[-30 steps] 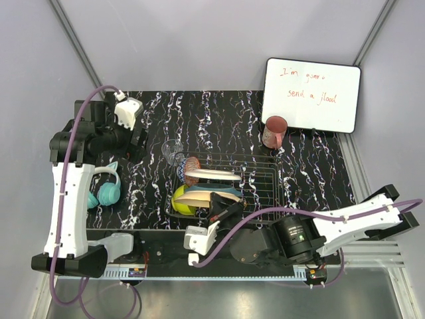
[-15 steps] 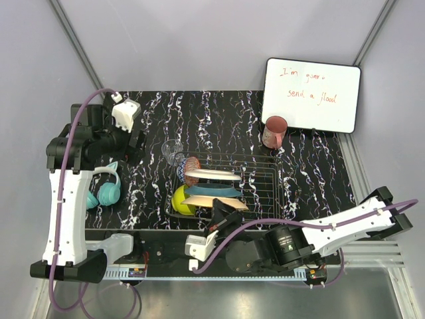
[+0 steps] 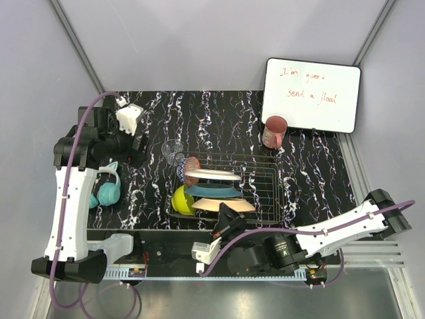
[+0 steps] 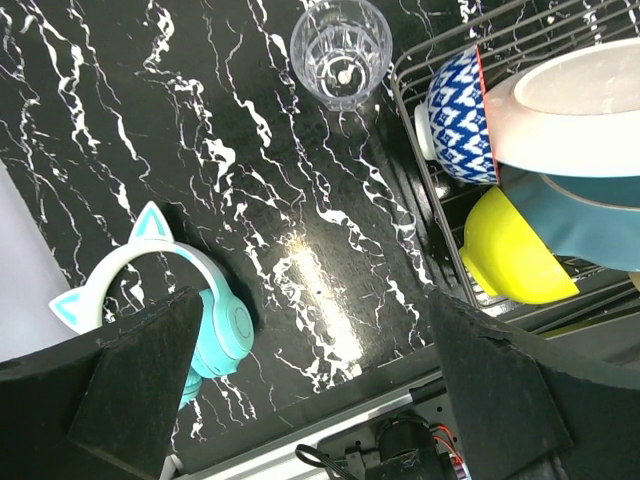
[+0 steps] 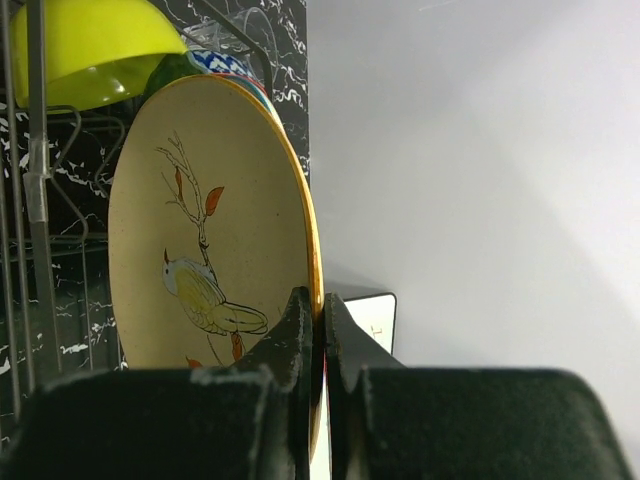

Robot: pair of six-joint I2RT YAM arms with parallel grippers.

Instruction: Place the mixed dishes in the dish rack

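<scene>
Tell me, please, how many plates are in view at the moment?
3, all on edge in the dish rack: white plate farthest from the arms, teal plate in the middle, orange-rimmed bird plate nearest, gripped by the right tool.

Beneath your left gripper (image 4: 310, 395) lies the black, white-veined table (image 4: 150, 120), showing a bright glare patch (image 4: 312, 262); well apart from it, the white board (image 3: 311, 94) with red writing stands before pale grey walls (image 3: 199, 40).

right pincer (image 5: 321, 310) pulled back nearward | orange plate (image 3: 229, 205) shifted right in dish rack (image 3: 265, 193)
</scene>
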